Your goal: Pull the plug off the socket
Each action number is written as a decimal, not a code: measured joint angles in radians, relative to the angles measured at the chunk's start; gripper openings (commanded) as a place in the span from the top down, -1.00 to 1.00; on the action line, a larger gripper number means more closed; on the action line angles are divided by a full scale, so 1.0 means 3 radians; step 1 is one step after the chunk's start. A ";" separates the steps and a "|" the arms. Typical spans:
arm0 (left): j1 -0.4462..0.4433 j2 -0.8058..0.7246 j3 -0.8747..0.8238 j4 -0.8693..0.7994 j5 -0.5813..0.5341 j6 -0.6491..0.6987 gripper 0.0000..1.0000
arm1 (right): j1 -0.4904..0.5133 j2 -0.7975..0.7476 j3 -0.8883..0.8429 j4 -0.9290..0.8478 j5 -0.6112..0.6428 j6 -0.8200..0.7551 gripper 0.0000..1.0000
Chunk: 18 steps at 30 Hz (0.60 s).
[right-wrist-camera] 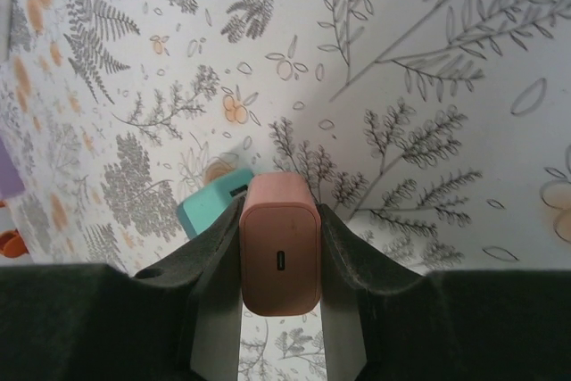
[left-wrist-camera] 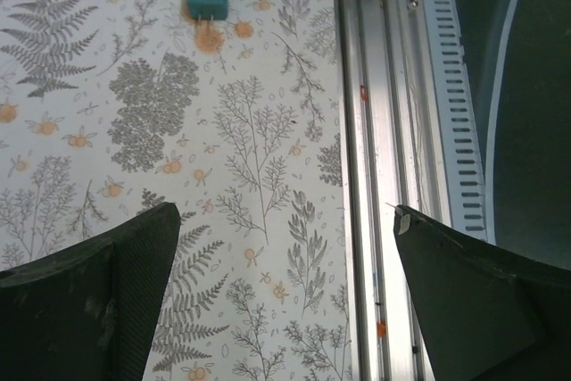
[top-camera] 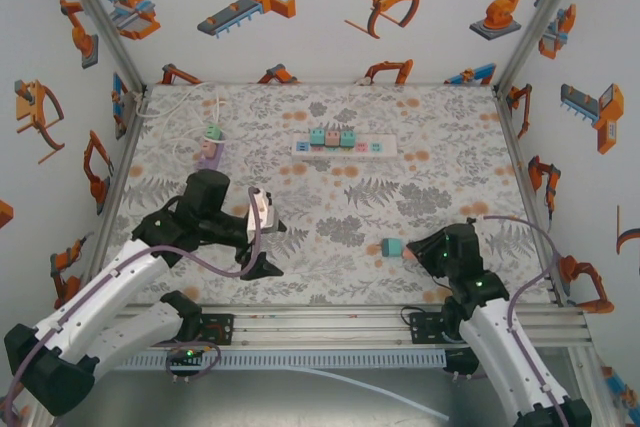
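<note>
At the near edge, the aluminium rail [top-camera: 330, 322] is running across the front of the table [top-camera: 330, 207], and both arms are reaching over it onto the fern-printed surface. The right gripper [right-wrist-camera: 278, 210] is clamping its two dark fingers [right-wrist-camera: 214, 247] against the sides of a pink plug [right-wrist-camera: 279, 260], which is sitting upright between them with its small port facing the wrist camera. In the overhead view the right gripper [top-camera: 420, 247] is hovering low over the near right part of the table, well apart from the socket strip. A teal plug [right-wrist-camera: 210, 207] is lying loose on the table just behind the pink one and partly hidden by it. The overhead view is showing it [top-camera: 392, 246] just left of the right gripper. The left gripper [left-wrist-camera: 285, 220] is hanging over the near left part of the table with its jaws spread wide and nothing between them; from above it [top-camera: 265, 242] is pointing toward the middle. Farther back, the white power strip [top-camera: 385, 147] is lying flat near the centre, and a row of plugs [top-camera: 332, 136], teal, pink and teal, is sitting in its left half. To the far left, a purple block [top-camera: 209, 155] is resting beside a looping white cable [top-camera: 190, 112].
</note>
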<state>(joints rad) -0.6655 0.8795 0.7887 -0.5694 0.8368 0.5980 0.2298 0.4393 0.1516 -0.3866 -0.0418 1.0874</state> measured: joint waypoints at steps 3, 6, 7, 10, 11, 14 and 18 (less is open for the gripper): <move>-0.0031 0.0008 -0.0004 -0.0042 -0.0022 0.0064 -0.94 | 0.0001 0.0224 0.0022 0.0181 -0.0070 -0.0023 0.51; -0.0031 0.0028 -0.0004 -0.0057 -0.0034 0.0078 -0.94 | 0.0001 0.0406 0.0048 0.0312 -0.0094 -0.0034 0.30; -0.0031 0.0042 -0.0004 -0.0062 -0.0038 0.0078 -0.94 | 0.0001 0.0460 0.0058 0.0350 -0.0095 -0.0033 0.24; -0.0031 0.0066 -0.0004 -0.0076 -0.0062 0.0078 -0.94 | 0.0001 0.0595 0.0074 0.0380 -0.0080 -0.0042 0.07; -0.0031 0.0069 -0.0004 -0.0076 -0.0076 0.0078 -0.94 | -0.0003 0.0627 0.0089 0.0403 -0.0080 -0.0045 0.06; -0.0031 0.0078 -0.0004 -0.0076 -0.0112 0.0078 -0.94 | -0.0001 0.0689 0.0127 0.0411 -0.0075 -0.0048 -0.02; -0.0031 0.0125 -0.0004 -0.0078 -0.0189 0.0079 -0.94 | -0.0001 0.0701 0.0173 0.0365 -0.0031 -0.0055 -0.09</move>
<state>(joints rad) -0.6746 0.9169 0.7876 -0.5926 0.7799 0.6216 0.2295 0.6495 0.2035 -0.2771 -0.0509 1.0710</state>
